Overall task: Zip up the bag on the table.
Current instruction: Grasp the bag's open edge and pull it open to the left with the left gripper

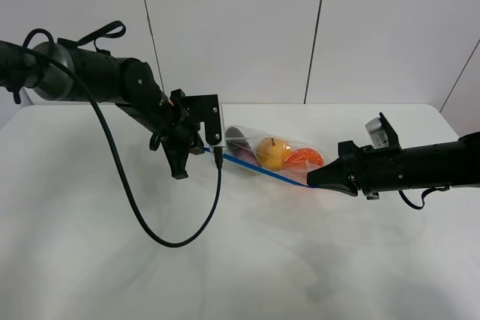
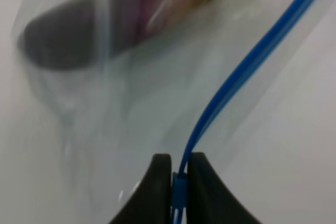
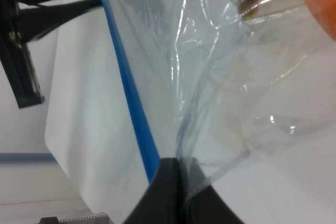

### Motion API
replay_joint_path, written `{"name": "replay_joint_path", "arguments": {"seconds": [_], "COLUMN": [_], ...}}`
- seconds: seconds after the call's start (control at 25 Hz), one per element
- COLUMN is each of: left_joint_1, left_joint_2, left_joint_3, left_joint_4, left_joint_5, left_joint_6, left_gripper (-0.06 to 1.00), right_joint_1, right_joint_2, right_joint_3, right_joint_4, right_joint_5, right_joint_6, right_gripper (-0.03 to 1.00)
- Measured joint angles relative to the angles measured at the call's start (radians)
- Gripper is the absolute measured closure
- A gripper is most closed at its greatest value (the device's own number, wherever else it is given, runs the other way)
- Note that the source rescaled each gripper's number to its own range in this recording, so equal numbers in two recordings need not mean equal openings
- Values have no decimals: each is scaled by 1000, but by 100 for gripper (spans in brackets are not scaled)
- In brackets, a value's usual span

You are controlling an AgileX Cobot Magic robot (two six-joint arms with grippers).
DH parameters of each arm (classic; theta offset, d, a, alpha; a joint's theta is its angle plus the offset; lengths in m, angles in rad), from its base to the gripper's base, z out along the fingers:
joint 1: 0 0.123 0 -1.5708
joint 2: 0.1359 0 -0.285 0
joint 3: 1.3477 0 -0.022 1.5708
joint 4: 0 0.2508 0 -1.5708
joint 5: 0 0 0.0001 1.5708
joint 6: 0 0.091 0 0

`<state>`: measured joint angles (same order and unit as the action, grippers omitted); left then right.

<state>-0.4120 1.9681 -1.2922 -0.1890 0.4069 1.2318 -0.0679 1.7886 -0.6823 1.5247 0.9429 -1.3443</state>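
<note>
The clear bag [image 1: 274,154] lies in the middle of the white table [image 1: 240,260], with a purple eggplant, a yellow fruit and an orange inside. Its blue zipper strip [image 1: 259,170] runs taut along the near edge. My left gripper [image 1: 204,149] is shut on the left end of the strip; in the left wrist view [image 2: 178,182] the blue strip [image 2: 236,77] runs out from between the black fingers. My right gripper [image 1: 313,181] is shut on the right end of the bag; in the right wrist view [image 3: 176,177] it pinches the plastic beside the strip [image 3: 131,108].
A black cable [image 1: 161,234] loops from the left arm down over the table in front of the bag. A grey panelled wall [image 1: 240,28] stands behind the table.
</note>
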Motion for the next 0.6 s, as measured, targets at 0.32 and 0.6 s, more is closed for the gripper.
{"name": "replay_joint_path", "arguments": {"seconds": [0.32, 0.6], "left_joint_1": [78, 115], "left_joint_2": [0, 0], "left_joint_3": [0, 0], "left_joint_4": [3, 9], "left_joint_5": [-1, -10], "left_joint_6": [-5, -6], "left_gripper": [94, 94], "right_joint_1": [0, 0], "right_joint_2": [0, 0], "right_joint_3": [-3, -3], "right_joint_4": [8, 11], "right_joint_5": [0, -1], "right_joint_6": [0, 0], "right_gripper": [97, 97]}}
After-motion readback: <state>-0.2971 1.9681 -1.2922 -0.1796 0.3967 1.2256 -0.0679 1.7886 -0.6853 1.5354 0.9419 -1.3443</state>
